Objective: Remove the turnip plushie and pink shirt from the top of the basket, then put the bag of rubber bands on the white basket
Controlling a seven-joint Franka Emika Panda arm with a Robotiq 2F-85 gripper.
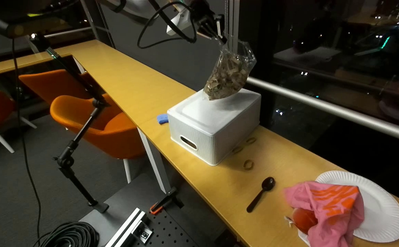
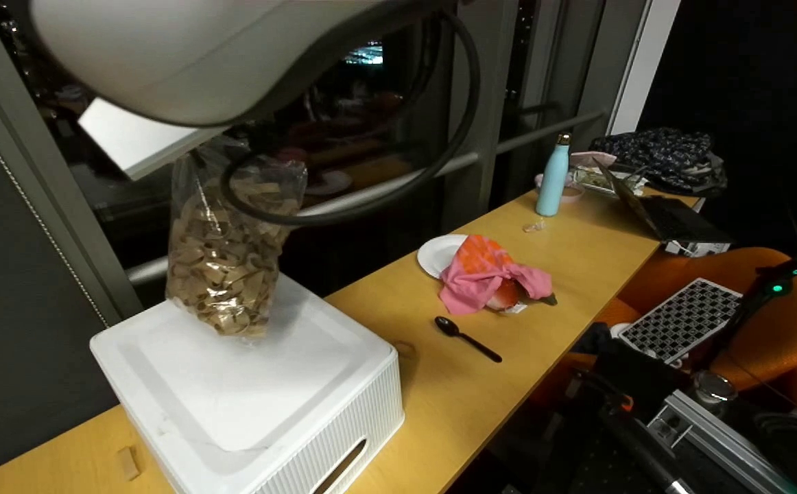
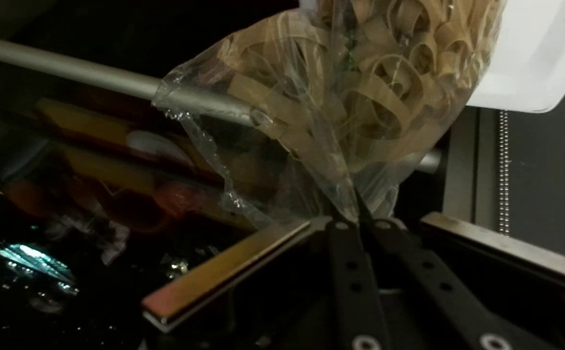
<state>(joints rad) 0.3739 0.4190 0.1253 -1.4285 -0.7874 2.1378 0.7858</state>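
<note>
My gripper (image 1: 223, 38) is shut on the top of the clear plastic bag of rubber bands (image 1: 227, 73); in the wrist view the fingertips (image 3: 354, 216) pinch the film. The bag hangs, slightly tilted, over the lid of the white basket (image 1: 189, 128). Both exterior views show the bag (image 2: 223, 264) and basket (image 2: 271, 384); I cannot tell whether the bag's bottom touches the lid. The pink shirt (image 1: 338, 209) with orange print lies on the table, partly over the red-orange turnip plushie (image 1: 304, 220). The shirt (image 2: 470, 281) and plushie (image 2: 505, 295) also show in an exterior view.
A white paper plate (image 1: 385, 209) lies beside the shirt. A black spoon (image 1: 261, 193) and loose rubber bands (image 1: 248, 164) lie near the basket. A blue item (image 1: 162, 119) touches its side. A metal rail (image 1: 340, 108) runs along the window. A bottle (image 2: 553, 178) and laptop (image 2: 659, 209) stand farther along.
</note>
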